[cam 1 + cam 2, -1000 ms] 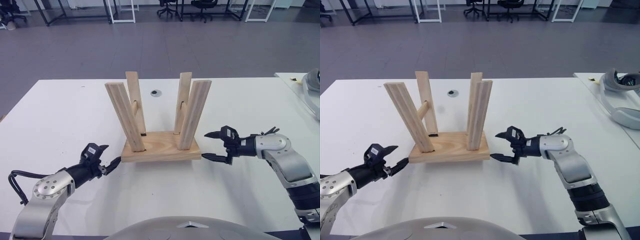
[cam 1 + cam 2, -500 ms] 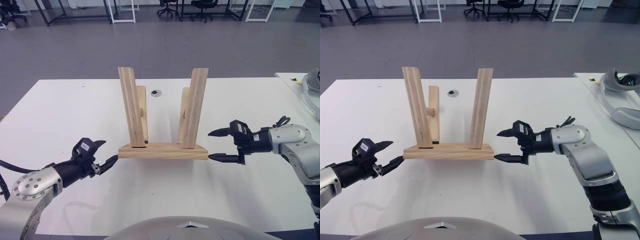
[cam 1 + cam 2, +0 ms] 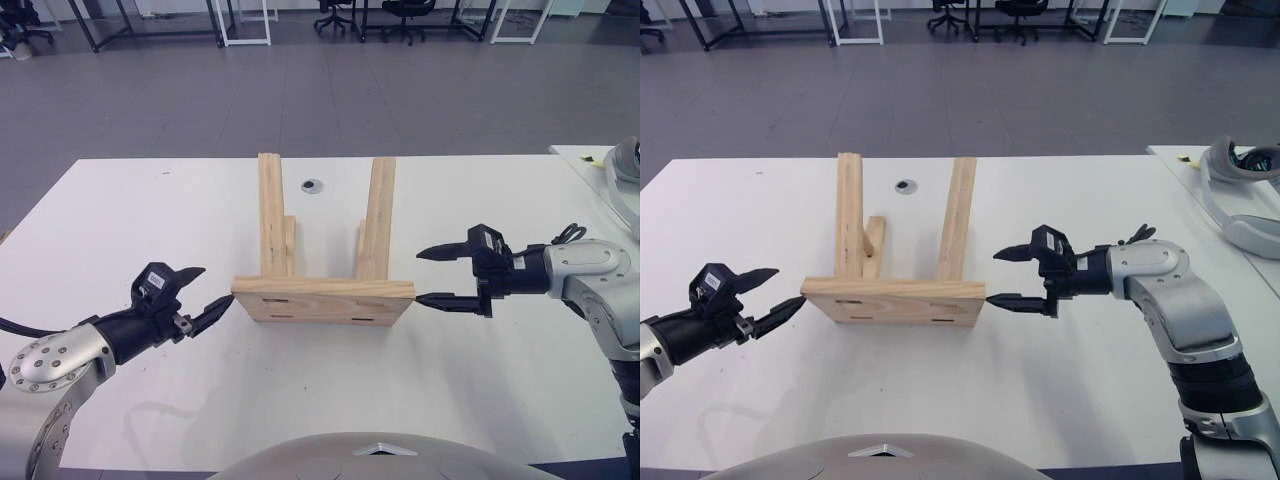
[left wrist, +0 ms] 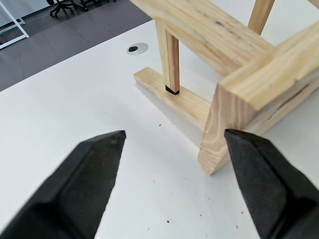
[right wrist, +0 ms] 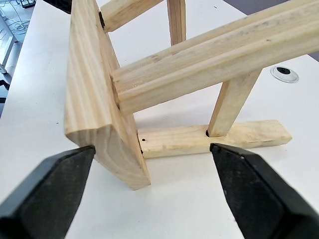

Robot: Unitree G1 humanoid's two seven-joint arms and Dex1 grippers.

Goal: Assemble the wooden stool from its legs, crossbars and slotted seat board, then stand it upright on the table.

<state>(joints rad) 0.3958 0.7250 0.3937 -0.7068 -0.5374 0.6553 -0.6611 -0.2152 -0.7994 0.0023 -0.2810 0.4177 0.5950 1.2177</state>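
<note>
Beside each end of the seat board (image 3: 325, 300), on edge on the table (image 3: 120, 220) with the stool (image 3: 268, 220) on its side, my left pincer (image 3: 212, 287) and right pincer (image 3: 420, 276) gape wide, holding nothing; a pinch on corners alone, I judge, could let it twist free.

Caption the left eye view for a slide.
Wooden stool on its side on the table, seat board facing the camera, flanked by the open left gripper and right gripper.
</note>
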